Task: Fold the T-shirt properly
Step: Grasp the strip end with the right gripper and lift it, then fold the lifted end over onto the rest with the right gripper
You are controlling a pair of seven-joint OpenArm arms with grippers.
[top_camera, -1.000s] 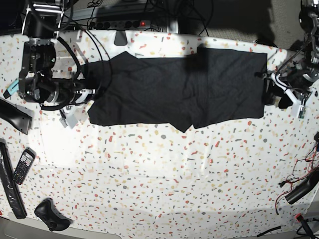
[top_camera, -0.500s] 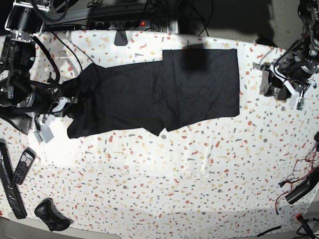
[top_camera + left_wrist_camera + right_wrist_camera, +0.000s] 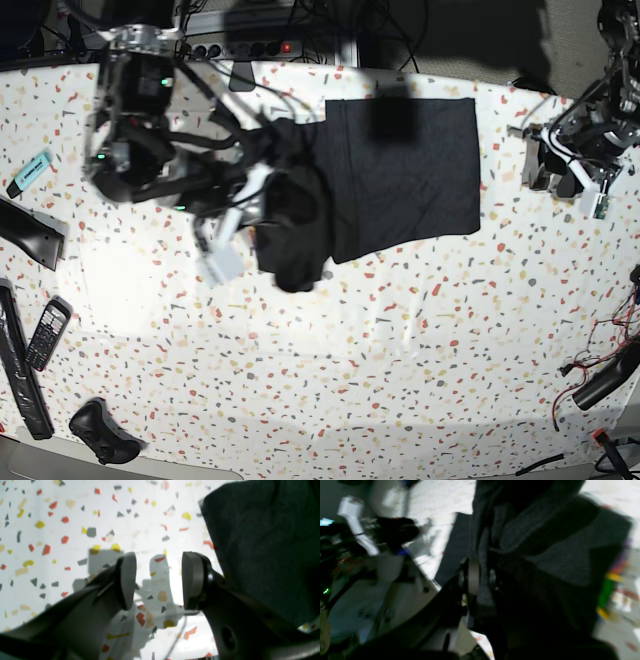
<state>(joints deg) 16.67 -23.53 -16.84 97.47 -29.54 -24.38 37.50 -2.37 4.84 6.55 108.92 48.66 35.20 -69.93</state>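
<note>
- My right gripper [image 3: 480, 578] pinches a bunched edge of the T-shirt [image 3: 400, 170]; soft, limp, drapes below it.
- Left gripper [image 3: 157, 580] gapes empty beside the cloth; I'd take the free hem corner.

T-shirt [image 3: 400, 170] on the table [image 3: 380, 360], toward its far edge, one end bunched up at the right gripper [image 3: 262, 190]. Left gripper [image 3: 552, 172] well apart from the cloth's other edge. Mobile phone [image 3: 46, 333] near the table's front corner, beyond the right arm.

speckled table [image 3: 400, 330], T-shirt [image 3: 410, 170], phone [image 3: 46, 333]
</note>
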